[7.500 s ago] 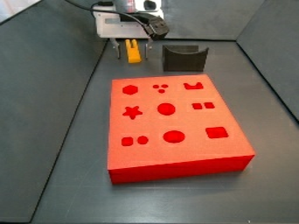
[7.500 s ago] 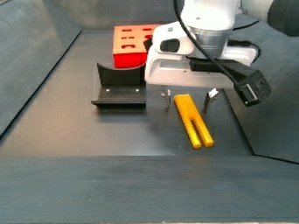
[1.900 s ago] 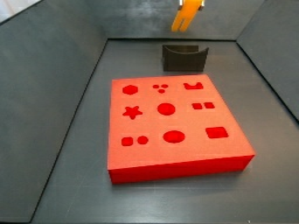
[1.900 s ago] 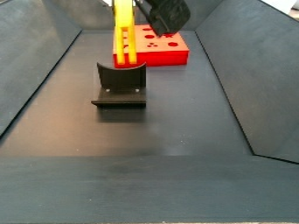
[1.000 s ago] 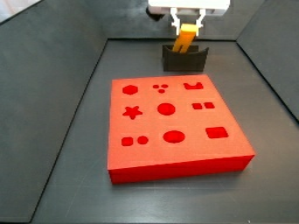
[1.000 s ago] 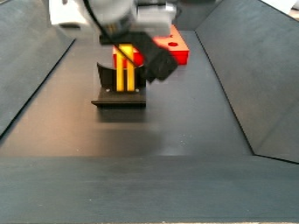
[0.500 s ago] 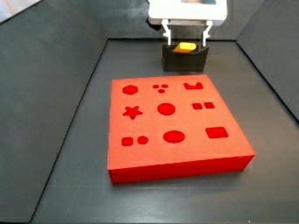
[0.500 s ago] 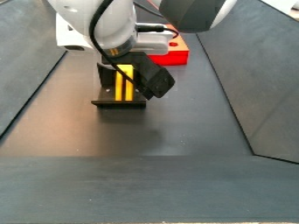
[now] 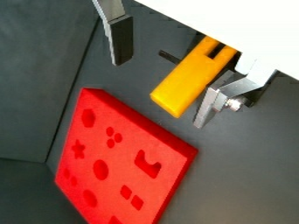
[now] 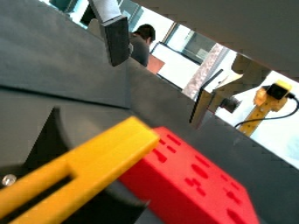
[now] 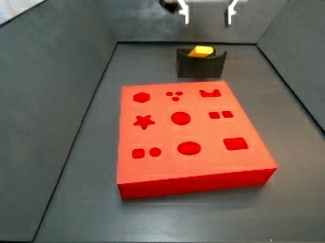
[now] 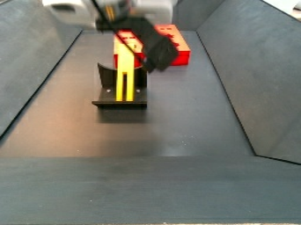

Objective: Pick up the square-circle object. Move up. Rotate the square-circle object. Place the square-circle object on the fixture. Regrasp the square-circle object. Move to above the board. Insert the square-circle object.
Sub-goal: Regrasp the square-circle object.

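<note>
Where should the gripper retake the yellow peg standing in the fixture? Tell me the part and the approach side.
Grip the square-circle object on its upper part, which stands above the fixture; its lower end rests by the fixture's low lip. It leans, so come from above at a slant, jaws across the two bars' flat sides. The gripper hangs open above it, probably well placed.

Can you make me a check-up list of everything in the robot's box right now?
Surface: dark grey floor, bare around the things.
Square-circle object: yellow, leaning in the fixture, let go.
Board: red, flat, recesses unfilled.
Clutter: nothing seen.
Gripper: above the fixture, jaws open, holding nothing.
Cables: a black one on the gripper.
Surroundings: dark grey walls around the floor.
</note>
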Controlling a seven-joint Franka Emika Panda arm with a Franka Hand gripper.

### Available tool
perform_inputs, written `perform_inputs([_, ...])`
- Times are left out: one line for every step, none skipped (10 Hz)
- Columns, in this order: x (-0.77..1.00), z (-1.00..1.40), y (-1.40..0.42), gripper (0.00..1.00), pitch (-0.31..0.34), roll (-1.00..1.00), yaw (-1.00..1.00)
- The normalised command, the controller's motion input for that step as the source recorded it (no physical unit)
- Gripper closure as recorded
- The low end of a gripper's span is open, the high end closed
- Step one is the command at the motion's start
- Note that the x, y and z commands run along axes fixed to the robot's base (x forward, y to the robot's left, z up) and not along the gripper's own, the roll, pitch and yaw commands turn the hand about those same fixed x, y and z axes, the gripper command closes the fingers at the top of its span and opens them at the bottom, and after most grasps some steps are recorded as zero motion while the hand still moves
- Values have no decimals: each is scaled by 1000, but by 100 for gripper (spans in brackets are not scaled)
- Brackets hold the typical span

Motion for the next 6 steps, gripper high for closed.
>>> perform_inputs([-28, 617, 8, 0, 57, 16, 40])
perform_inputs([-23, 428, 8, 0, 78, 25, 29])
perform_inputs([-21, 180, 12, 0, 102, 30, 10])
perform_inputs([-1000, 0, 0, 0, 19, 2, 4])
perform_inputs([-1000, -8, 1, 0, 13, -1, -7])
perform_inputs([-1000, 24, 2, 0, -27, 18, -33])
